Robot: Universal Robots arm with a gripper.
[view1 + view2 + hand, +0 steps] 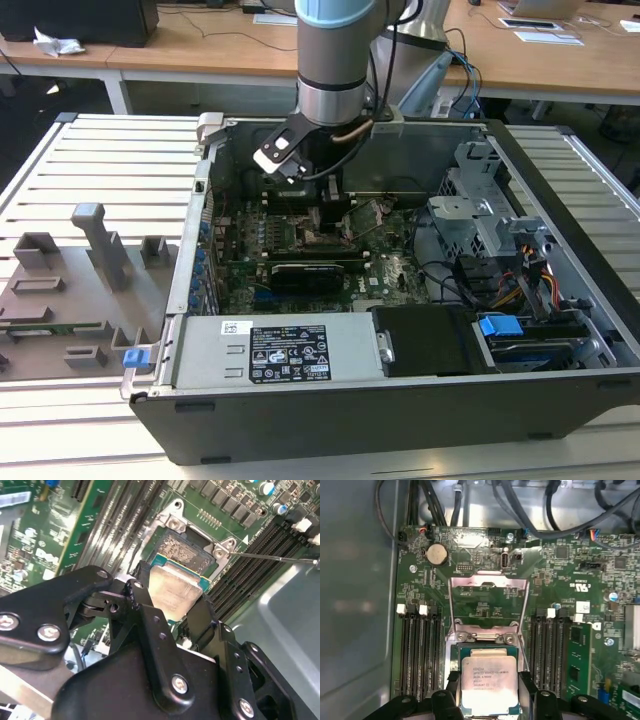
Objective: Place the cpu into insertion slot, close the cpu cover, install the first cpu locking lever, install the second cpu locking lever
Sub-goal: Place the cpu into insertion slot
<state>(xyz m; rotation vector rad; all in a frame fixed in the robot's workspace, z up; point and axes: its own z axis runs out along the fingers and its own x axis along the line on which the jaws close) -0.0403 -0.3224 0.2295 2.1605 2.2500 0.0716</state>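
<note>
cpu (487,682) clamped between jaws, over insertion slot (182,547), cpu cover (470,582) open

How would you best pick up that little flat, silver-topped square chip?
Pinch two opposite thin edges, from above: the small flat silver-grey square chip offers no other hold on its broad top. The black gripper has it that way.

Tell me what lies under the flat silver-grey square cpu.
The square dark insertion slot with silver metal rim: one part shows beyond the cpu, the rest is covered.
</note>
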